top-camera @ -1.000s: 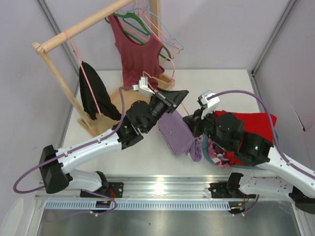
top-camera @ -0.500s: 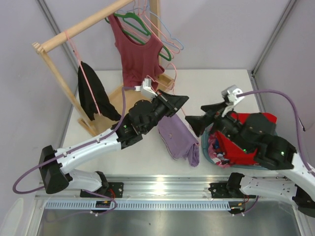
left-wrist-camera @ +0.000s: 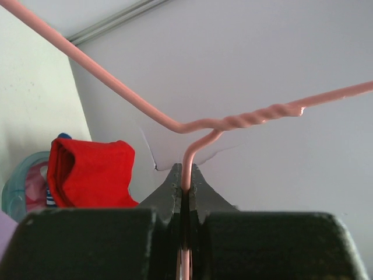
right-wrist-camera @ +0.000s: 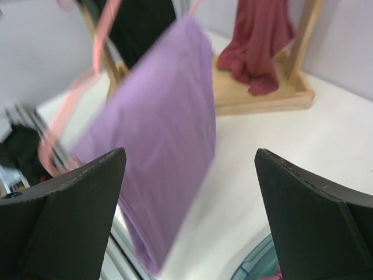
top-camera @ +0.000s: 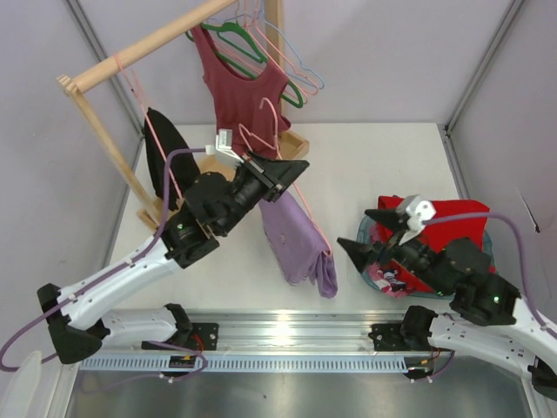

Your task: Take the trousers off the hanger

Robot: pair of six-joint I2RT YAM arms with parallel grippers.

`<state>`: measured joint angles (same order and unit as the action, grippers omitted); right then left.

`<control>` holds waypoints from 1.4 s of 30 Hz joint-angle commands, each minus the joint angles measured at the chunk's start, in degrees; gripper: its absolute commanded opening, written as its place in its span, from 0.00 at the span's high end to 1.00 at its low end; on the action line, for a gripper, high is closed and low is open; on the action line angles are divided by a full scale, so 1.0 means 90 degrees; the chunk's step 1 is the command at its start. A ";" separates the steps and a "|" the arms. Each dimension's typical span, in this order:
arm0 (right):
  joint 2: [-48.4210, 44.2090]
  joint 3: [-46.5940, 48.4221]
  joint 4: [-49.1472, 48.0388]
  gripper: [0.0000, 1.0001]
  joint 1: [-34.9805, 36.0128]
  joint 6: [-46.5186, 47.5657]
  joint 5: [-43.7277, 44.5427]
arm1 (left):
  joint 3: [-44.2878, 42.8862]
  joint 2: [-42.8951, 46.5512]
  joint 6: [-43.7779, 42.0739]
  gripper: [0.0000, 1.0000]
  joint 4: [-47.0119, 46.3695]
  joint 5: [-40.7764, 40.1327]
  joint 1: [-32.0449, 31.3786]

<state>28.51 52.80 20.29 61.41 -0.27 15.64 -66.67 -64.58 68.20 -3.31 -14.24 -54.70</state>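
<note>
No legible text, labels, brand marks, numbers or signs appear in any of the three views; nothing readable on garments, hangers, arms or bench.

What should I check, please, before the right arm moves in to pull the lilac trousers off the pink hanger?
1. Left gripper clamped on the thin pale pink wire hanger, on the wire by its twisted neck: ok.
2. Soft lilac fabric trousers hanging on that hanger: ok.
3. Right gripper open wide: ok.
4. Trousers straight ahead of the right gripper, nothing in between: ok.
5. Right gripper touching the fabric: not ok, there is a gap.
6. Trousers' lower end lifted off the white table: cannot tell.
</note>
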 commanded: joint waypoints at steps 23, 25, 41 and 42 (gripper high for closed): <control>0.0249 -0.1383 -0.1805 0.01 0.0198 -0.0849 -0.1464 | -0.0580 0.0974 -0.0313 1.00 0.0505 -0.0527 0.0267; 0.0444 -0.1374 -0.1815 0.00 0.0256 -0.0800 -0.1279 | -0.0580 0.0945 -0.0303 1.00 0.0515 -0.0624 0.0277; 0.1363 -0.1285 -0.2399 0.01 0.0628 -0.0077 0.0165 | -0.0453 0.0857 -0.0264 1.00 0.0407 -0.0879 0.0267; 0.1344 -0.1334 -0.2556 0.01 0.0628 -0.0067 0.0215 | -0.0434 0.0847 -0.0244 1.00 0.0397 -0.0888 0.0267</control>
<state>40.99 40.29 3.97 66.70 -1.96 13.23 -69.52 -57.82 65.47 7.05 -21.06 -52.62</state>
